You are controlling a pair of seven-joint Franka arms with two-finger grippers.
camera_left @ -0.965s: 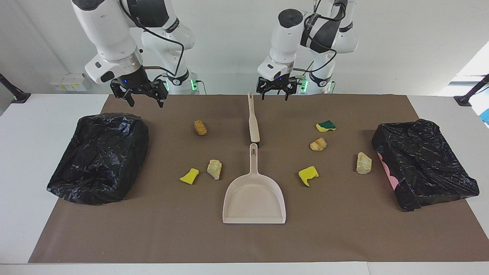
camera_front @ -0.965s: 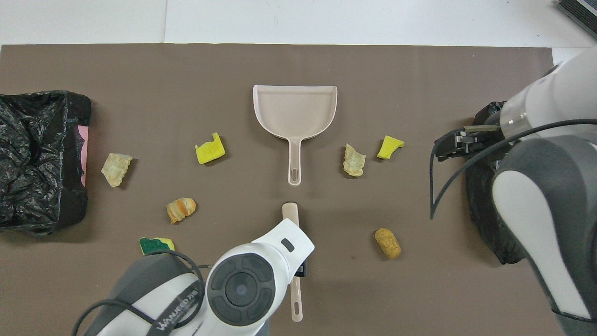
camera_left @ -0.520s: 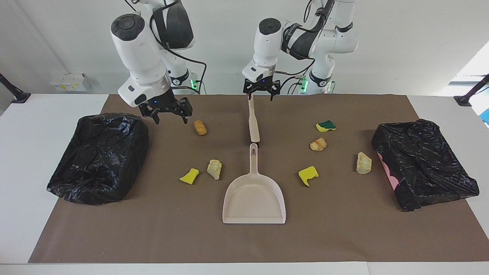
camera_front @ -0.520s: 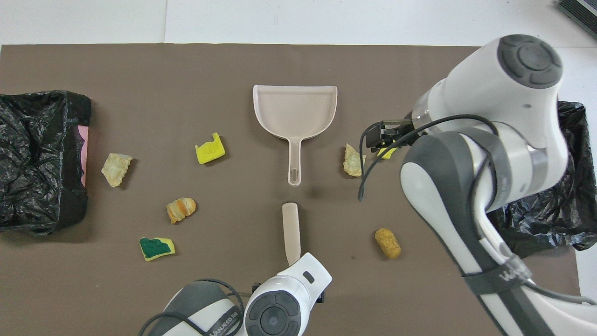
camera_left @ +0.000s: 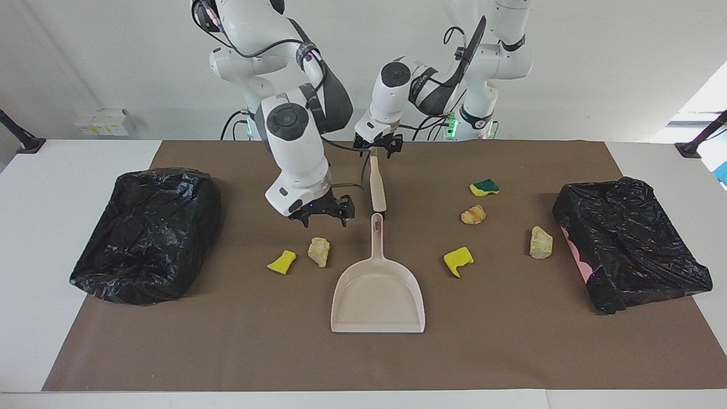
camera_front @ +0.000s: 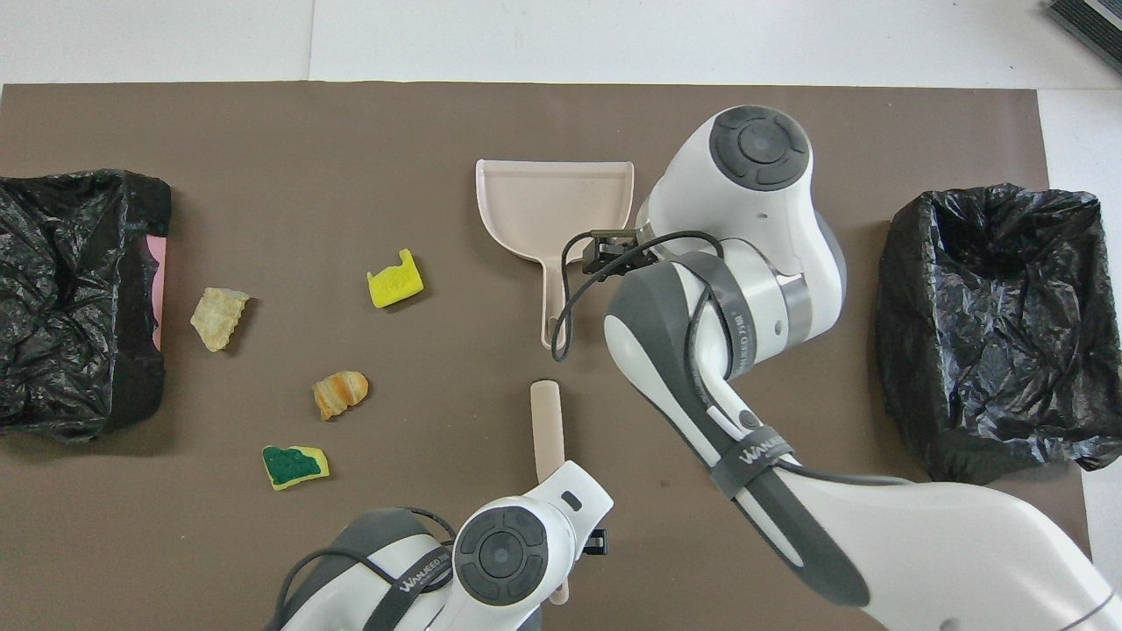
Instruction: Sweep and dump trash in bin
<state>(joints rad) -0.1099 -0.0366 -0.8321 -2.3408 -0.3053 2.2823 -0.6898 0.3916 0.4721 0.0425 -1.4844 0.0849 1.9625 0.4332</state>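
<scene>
Fingers of right gripper spread; it has swung to mid-frame, beside dustpan handle. Left gripper has dropped over brush tip, top centre; grip can't be told. Trash lies scattered mid-frame, unswept: tools first.

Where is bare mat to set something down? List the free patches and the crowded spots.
Free: the wide strip of mat between the dustpan mouth and the edge farthest from the robots, running between both bins. Also the mat nearest the robots toward each arm's end. Crowded: the middle, where scraps flank the dustpan, with the brush and both arms there.
</scene>
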